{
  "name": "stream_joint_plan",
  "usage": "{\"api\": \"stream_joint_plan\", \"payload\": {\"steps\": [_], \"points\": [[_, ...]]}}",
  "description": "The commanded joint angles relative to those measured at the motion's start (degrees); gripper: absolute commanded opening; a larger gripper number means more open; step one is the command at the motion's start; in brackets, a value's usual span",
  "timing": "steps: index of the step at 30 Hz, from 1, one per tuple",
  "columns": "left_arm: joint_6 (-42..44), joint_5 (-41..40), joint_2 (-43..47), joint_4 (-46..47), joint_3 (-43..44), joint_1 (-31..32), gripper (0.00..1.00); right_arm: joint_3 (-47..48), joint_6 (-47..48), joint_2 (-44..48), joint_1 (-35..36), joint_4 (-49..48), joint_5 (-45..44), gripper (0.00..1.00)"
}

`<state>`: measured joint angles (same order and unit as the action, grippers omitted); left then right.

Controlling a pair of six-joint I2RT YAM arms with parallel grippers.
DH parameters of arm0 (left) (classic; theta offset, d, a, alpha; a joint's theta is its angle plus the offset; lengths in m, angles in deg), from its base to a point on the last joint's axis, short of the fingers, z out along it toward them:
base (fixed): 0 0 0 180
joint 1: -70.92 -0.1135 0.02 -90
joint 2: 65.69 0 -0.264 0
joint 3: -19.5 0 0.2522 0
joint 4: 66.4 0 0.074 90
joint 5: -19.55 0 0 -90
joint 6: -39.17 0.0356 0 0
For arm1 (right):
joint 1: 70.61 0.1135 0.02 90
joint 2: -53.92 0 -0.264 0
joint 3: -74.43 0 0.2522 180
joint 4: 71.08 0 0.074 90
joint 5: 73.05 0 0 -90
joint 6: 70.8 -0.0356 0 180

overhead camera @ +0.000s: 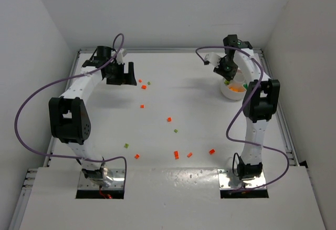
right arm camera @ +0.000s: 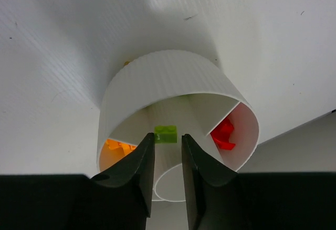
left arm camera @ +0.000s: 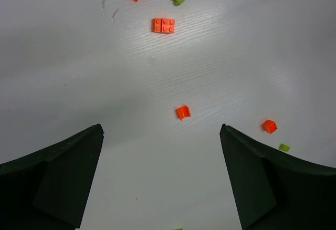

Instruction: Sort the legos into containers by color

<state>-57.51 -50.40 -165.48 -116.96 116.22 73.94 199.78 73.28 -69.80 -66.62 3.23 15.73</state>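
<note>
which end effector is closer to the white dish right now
Right. The right end effector hangs directly over the white dish; the left end effector is far across the table, on its left side.

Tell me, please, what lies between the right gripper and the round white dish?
A small green plastic brick, at the tips of the right gripper; right wrist view.

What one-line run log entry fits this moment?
left gripper: open, near loose legos | right gripper: green lego between its jaws, above dish | sorting: unfinished
</note>
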Motion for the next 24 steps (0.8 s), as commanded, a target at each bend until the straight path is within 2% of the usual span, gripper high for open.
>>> {"api": "stream_joint_plan", "payload": {"steps": [1,10,14,15,18,19,20,21,22,24], "points": [[0.3,0.4,0.4,0.9,1.5,0.4,1.0,2.2,0.7,0.6,0.1,0.2,-0.5,0.29],[0.3,0.4,0.4,0.9,1.5,0.4,1.0,2.2,-1.2,5.1,0.1,-0.3,2.4,0.39],[0.3,-0.8,1.1,0.9,1.5,0.4,1.0,5.6,-4.7,7.3,1.9,9.1,12.4,0.33],[0.3,-0.8,1.1,0.9,1.5,0.4,1.0,4.7,-6.0,9.4,3.7,10.1,18.6,0.33],[0.3,-1.3,1.7,0.9,1.5,0.4,1.0,-6.4,-12.1,15.1,8.9,8.7,26.1,0.34],[0.3,-1.3,2.3,0.9,1.0,0.4,1.0,-10.4,-15.5,16.7,13.4,6.7,27.0,0.35],[0.3,-2.0,2.3,0.9,1.0,0.4,1.0,-18.2,-17.2,18.1,15.8,4.4,27.6,0.37],[0.3,-2.6,3.0,0.9,0.5,0.4,1.0,-21.7,-18.9,19.6,20.5,-1.0,27.6,0.39],[0.3,-2.7,3.0,0.9,0.5,0.4,1.0,-24.8,-22.7,22.2,22.9,-3.7,27.6,0.41],[-0.3,-3.2,4.3,0.9,-0.7,-0.9,1.0,-31.6,-24.3,24.0,28.6,-9.2,27.6,0.43]]}}
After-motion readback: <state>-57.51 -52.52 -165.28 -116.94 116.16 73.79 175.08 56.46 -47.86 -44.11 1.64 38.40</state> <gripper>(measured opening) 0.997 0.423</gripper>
